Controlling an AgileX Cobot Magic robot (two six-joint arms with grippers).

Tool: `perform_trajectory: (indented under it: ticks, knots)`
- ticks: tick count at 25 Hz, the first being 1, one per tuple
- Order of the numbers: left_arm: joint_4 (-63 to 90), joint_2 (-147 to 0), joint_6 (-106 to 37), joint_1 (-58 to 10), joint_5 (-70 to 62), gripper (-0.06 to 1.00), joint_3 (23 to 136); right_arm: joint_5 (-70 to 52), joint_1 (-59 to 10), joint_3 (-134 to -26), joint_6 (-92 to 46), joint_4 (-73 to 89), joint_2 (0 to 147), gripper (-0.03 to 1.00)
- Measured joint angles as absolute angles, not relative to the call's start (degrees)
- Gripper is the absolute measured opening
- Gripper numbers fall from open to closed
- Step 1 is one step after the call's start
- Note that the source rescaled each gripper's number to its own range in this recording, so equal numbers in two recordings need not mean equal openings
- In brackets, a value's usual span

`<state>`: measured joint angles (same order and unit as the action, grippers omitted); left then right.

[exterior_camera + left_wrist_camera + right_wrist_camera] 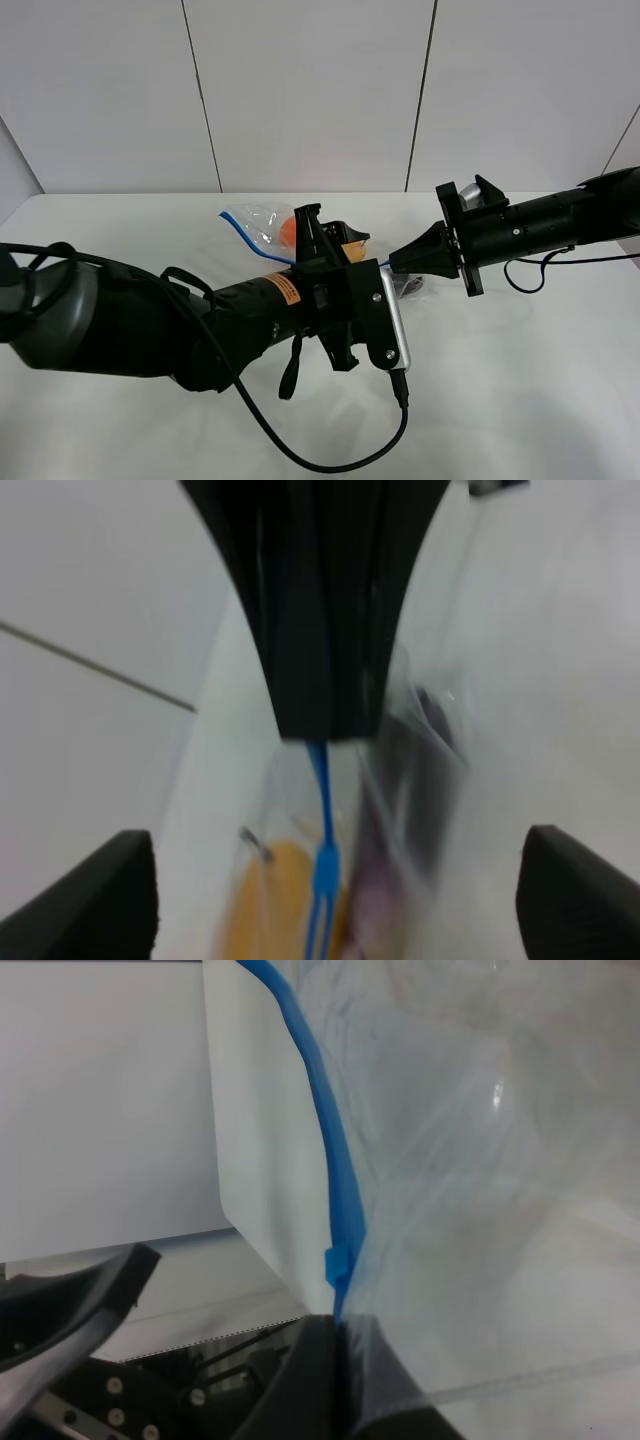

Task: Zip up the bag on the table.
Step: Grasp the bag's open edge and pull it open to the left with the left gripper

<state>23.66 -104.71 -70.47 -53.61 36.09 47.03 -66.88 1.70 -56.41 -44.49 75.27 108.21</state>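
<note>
The clear plastic bag (255, 222) lies on the white table (520, 380) near its far edge, mostly hidden behind my left arm. An orange (287, 231) shows through it. My left gripper (308, 224) is open at the bag's blue zipper strip (323, 810); in the left wrist view the spread fingers (322, 730) are on either side of it, with an orange-yellow fruit (275, 900) and a dark purple shape (420, 780) blurred inside. My right gripper (393, 265) meets the bag from the right. In the right wrist view it (340, 1335) is shut on the blue strip (325, 1130) beside the crinkly film (480, 1160).
My left arm's black cable (330, 462) loops over the table's front. A black cable (530, 272) hangs under the right arm. White wall panels (310, 90) stand just behind the table's far edge.
</note>
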Motion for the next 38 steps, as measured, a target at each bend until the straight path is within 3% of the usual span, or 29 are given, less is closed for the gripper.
perform_trajectory:
  ticks: [6, 18, 26, 32, 38]
  knots:
    - [20.90, -110.18, -68.04, -53.52, 44.98, 0.75, 47.08, -66.93, 1.70, -56.41, -44.29, 75.38, 108.21, 0.00]
    - [20.55, -111.57, -67.91, -51.35, 48.63, 0.68, 47.11, -66.98, 1.70, -56.41, -44.29, 75.38, 108.21, 0.00]
    - [18.31, -111.57, -67.86, -51.35, 48.63, 0.44, 47.11, -67.04, 1.70, -56.41, -44.29, 75.38, 108.21, 0.00]
    - [17.46, -111.57, -67.46, -51.35, 47.74, 0.38, 47.11, -67.04, 1.70, -56.41, -44.29, 75.38, 108.21, 0.00]
    - [15.02, -111.57, -67.24, -51.35, 45.18, 0.21, 47.11, -67.04, 1.70, -56.41, -44.29, 75.38, 108.21, 0.00]
